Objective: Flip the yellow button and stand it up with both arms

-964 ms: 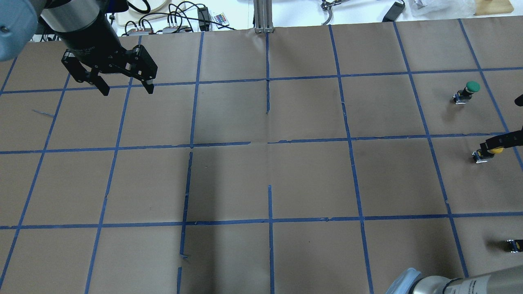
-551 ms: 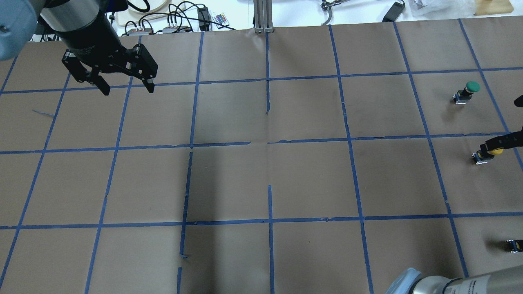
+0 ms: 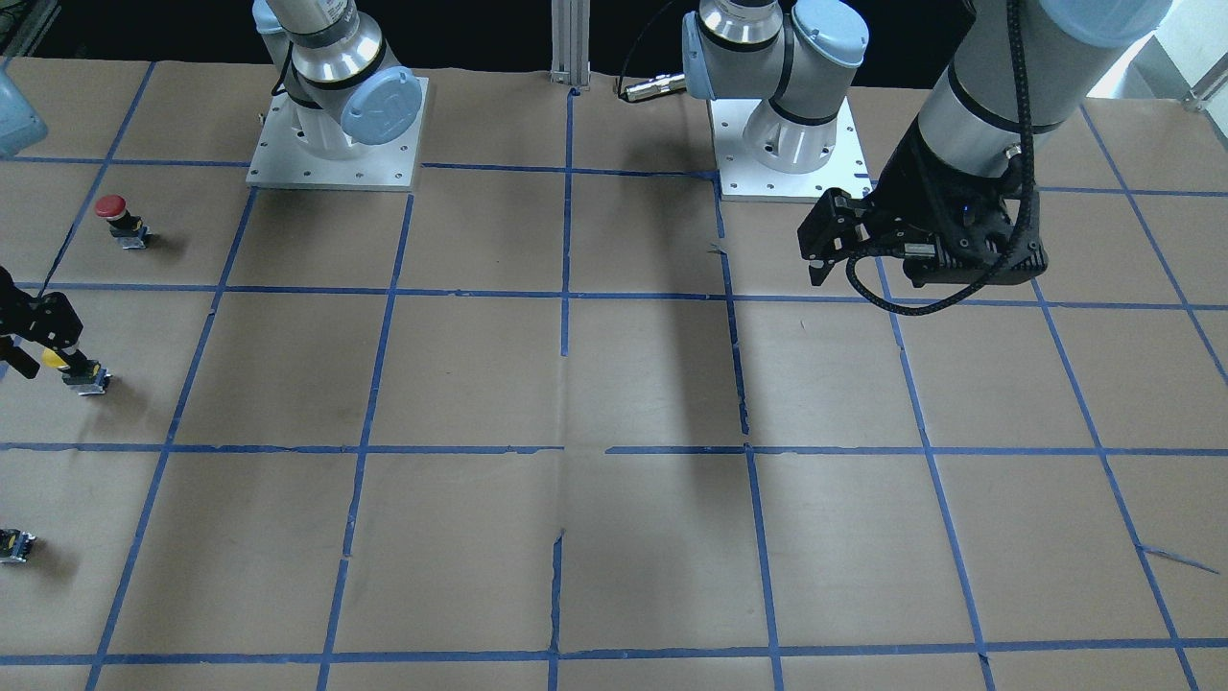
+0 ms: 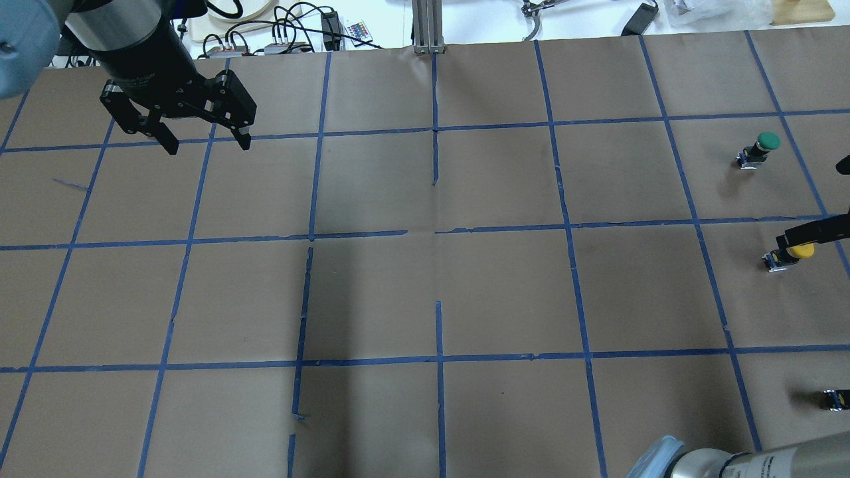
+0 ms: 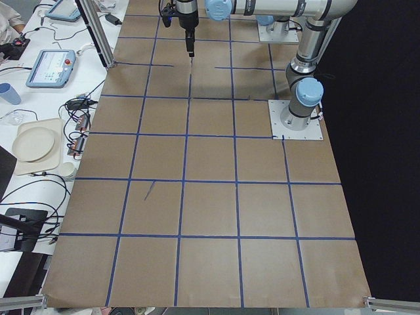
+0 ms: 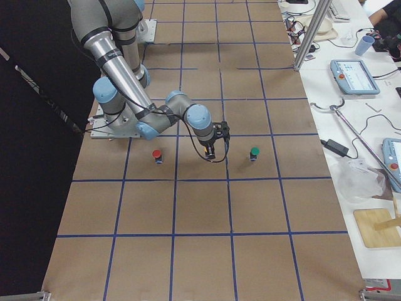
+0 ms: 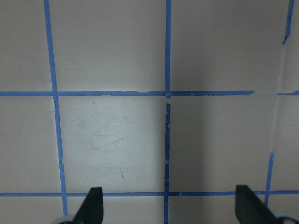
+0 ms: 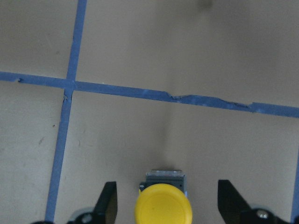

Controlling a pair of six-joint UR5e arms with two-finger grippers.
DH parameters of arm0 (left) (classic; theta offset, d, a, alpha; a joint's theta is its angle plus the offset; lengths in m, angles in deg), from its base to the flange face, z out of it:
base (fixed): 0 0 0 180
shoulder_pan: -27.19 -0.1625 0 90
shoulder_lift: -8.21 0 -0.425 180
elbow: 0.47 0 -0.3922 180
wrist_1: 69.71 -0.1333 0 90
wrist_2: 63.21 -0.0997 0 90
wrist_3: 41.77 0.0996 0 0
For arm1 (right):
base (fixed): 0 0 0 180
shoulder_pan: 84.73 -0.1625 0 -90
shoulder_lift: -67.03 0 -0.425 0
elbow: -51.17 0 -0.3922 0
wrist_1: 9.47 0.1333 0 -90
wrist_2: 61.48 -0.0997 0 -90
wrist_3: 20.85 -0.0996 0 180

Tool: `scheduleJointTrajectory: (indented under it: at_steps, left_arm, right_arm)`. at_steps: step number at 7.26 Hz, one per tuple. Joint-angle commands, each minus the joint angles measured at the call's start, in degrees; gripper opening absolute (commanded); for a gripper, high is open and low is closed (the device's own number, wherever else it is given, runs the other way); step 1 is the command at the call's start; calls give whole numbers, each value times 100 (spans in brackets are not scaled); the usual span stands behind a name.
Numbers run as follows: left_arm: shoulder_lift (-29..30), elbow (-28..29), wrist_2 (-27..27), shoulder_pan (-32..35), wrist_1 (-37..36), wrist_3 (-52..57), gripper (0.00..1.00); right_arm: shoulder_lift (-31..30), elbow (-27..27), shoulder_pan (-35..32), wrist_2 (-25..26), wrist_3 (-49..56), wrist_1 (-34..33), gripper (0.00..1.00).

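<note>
The yellow button (image 8: 163, 204) stands with its yellow cap up on the brown paper at the table's right end; it also shows in the overhead view (image 4: 799, 251) and the front-facing view (image 3: 59, 363). My right gripper (image 8: 170, 201) is open, with a finger on each side of the cap and not touching it. One of its fingers (image 4: 818, 232) reaches in from the overhead view's right edge, just above the cap. My left gripper (image 4: 206, 146) is open and empty, high over the far left of the table (image 7: 170, 207).
A green-capped button (image 4: 764, 145) stands beyond the yellow one. A red-capped button (image 3: 115, 213) stands nearer the robot's bases. Its small dark base (image 4: 833, 398), with the cap cut off by the frame edge, shows at the overhead view's right edge. Cables and boxes (image 4: 285, 33) lie past the far edge.
The right gripper's finger has shifted slightly and more of the yellow cap shows below it. The button sits a little further left in the overhead view. The left arm has not moved.
</note>
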Motion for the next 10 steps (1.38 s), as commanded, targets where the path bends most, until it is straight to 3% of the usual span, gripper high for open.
scheduleJointTrajectory:
  at_steps: [1, 3, 5, 7, 10]
  left_arm:
    - [-4, 0, -1, -8, 0, -2, 100]
    - [-12, 0, 7, -34, 0, -2, 100]
    - [-21, 9, 16, -43, 0, 7, 100]
    - [-47, 9, 16, -43, 0, 7, 100]
    - [-56, 0, 16, -34, 9, 7, 100]
  right_arm:
    - [-229, -54, -9, 189, -1, 374, 91]
    - [-1410, -63, -87, 217, -376, 1549, 99]
    - [-2459, -229, -682, 217, -1753, 2816, 100]
    - [-2586, -824, -1927, 777, -3491, 3548, 100]
    - [-2087, -1651, -3177, 832, -5078, 3918, 100]
